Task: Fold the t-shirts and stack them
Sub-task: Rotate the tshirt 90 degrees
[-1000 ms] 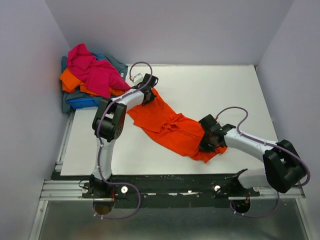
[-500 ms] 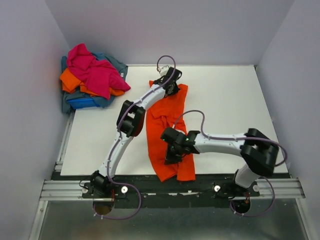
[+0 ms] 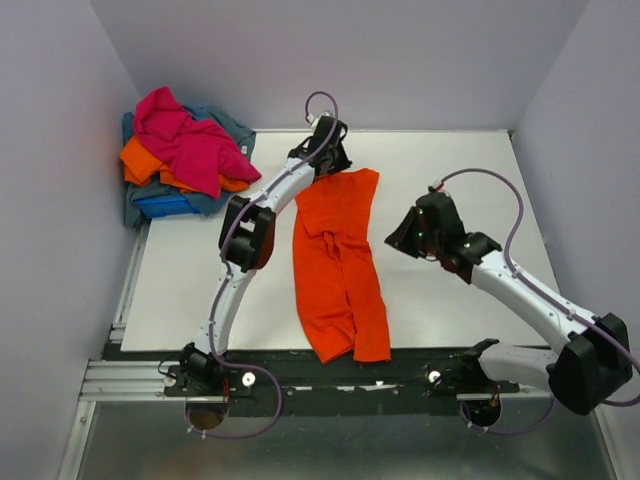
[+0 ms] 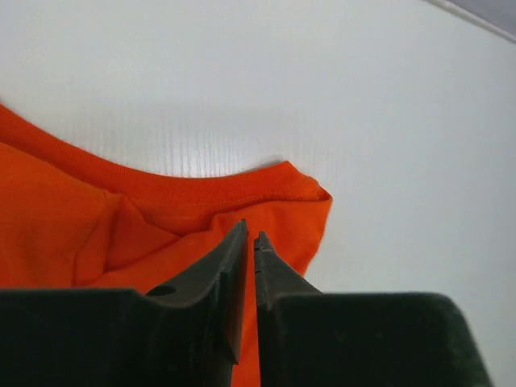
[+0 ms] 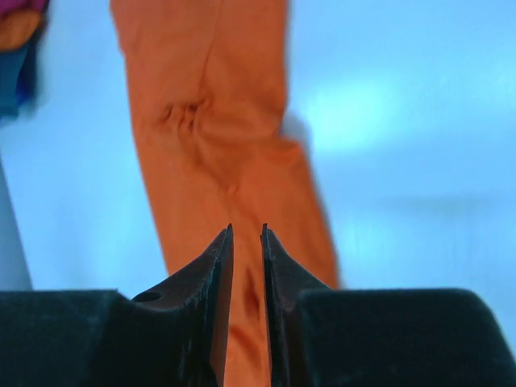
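Right claw [image 5: 247, 235] withdrawn, orange t-shirt [image 3: 338, 250] long, soft, creased

Orange t-shirt [image 5: 218, 161] blurred (right wrist view); its top cropped.

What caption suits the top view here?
Orange t-shirt laid out lengthwise on the white table; other shirts piled crumpled beside its far-left corner.

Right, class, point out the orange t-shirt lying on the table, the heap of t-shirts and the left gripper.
orange t-shirt [image 3: 335, 240], top view, middle of the cloth.
heap of t-shirts [image 3: 185, 140], top view, the magenta one on top.
left gripper [image 4: 251, 232], left wrist view, between its fingertips.
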Tool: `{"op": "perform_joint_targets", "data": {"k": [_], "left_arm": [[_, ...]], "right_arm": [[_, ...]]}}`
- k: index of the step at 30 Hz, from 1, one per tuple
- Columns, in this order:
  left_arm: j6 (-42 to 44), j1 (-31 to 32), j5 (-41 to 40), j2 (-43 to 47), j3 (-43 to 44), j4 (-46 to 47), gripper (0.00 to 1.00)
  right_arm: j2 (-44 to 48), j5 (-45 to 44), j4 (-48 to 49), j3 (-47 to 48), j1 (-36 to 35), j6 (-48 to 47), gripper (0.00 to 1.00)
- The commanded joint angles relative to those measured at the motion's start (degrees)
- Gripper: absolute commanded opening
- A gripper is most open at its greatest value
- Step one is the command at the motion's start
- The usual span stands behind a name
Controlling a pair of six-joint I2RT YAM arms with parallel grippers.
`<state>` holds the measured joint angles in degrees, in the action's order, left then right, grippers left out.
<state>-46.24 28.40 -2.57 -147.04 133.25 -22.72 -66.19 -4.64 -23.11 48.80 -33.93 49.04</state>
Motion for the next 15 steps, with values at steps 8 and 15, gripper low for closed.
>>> {"op": "perform_joint_targets", "data": {"k": [8,15], "left_arm": [[7.83,-2.91,3.36,35.74,-36.43,7.85,0.57],[5.81,-6.78,4.24,50.09,-60.37,13.22,0.62]], "right_arm": [[-24.75,15.35,6.50,15.26,14.94,-11.68,0.33],[-38.20,19.05,5.54,25.81,15.74,-12.47,0.38]]}}
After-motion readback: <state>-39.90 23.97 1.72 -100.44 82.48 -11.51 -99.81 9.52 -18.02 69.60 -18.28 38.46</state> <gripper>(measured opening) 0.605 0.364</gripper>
